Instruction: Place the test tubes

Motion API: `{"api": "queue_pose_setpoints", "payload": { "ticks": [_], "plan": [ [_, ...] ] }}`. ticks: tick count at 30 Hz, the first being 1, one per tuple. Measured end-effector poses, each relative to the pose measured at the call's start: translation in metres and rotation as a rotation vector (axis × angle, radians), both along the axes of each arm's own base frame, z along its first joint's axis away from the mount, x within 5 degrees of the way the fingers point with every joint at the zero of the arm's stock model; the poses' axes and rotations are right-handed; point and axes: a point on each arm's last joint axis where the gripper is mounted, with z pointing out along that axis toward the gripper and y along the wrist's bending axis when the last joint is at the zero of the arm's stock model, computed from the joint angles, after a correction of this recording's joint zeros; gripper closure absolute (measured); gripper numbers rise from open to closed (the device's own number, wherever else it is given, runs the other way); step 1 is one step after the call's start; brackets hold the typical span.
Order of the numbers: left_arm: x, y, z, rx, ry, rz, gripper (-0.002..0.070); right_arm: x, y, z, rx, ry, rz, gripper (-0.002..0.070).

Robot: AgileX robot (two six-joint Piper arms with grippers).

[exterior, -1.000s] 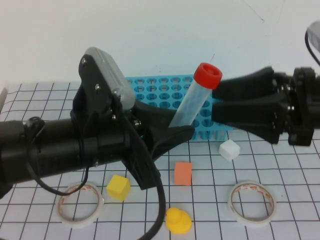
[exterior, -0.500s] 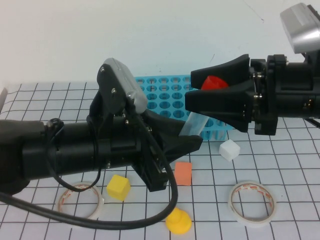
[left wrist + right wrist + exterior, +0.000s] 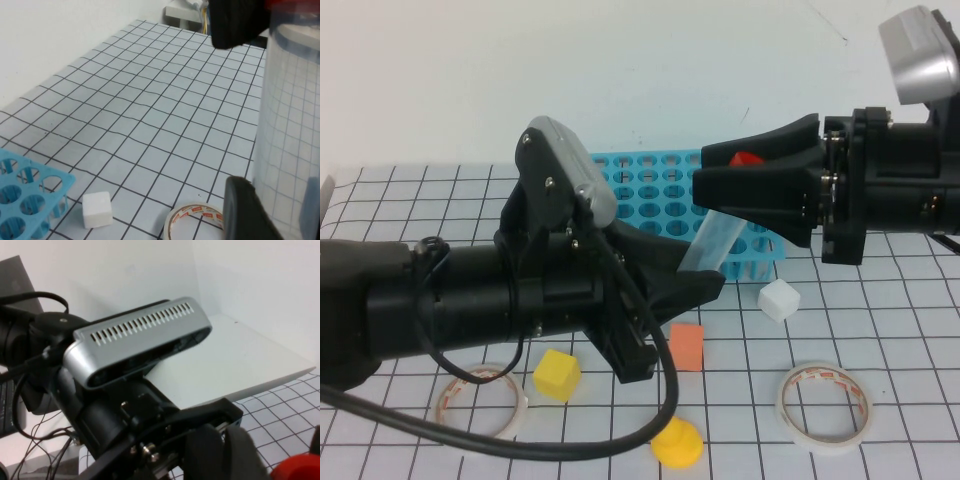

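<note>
With the tube (image 3: pixel 712 243) tilted above the desk (image 3: pixel 880 330) before the rack (image 3: pixel 650 170), clamped low in your left end effector (image 3: pixel 705 268) and by its cap (image 3: pixel 747 158) in the right end effector (image 3: pixel 701 172), check the right's hold sits square before releasing the left.

Test tube (image 3: pixel 712 245) held tilted above table (image 3: pixel 900 340), seen across front right edge of tube rack (image 3: pixel 650 175).
Left gripper (image 3: pixel 705 270) from left, at tube's lower part.
Right gripper (image 3: pixel 715 185) from right, higher, at tube's cap.
Rack at rear centre.
Right cube (image 3: pixel 778 299) just before rack's right corner; middle cube (image 3: pixel 686 346) nearer; left cube (image 3: pixel 557 374) left of it.
Small toy (image 3: pixel 676 442) at front.
Left tape roll (image 3: pixel 480 403) and right tape roll (image 3: pixel 824 402) flat, either side of toy.
</note>
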Motion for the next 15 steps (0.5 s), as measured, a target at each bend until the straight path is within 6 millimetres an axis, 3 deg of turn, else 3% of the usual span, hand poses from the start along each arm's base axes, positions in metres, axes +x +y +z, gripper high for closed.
{"api": "queue_pose_setpoints", "payload": {
  "ticks": [10, 15],
  "plan": [
    [0.0033, 0.0009, -0.0012, 0.014, 0.018, 0.049, 0.0447, 0.0039, -0.0009, -0.0019, -0.016, 0.003, -0.041, 0.0410],
    [0.0095, 0.0044, -0.0036, 0.028, 0.038, 0.130, 0.0249, 0.0094, -0.0024, -0.0011, -0.047, -0.047, -0.092, 0.0411]
  ]
}}
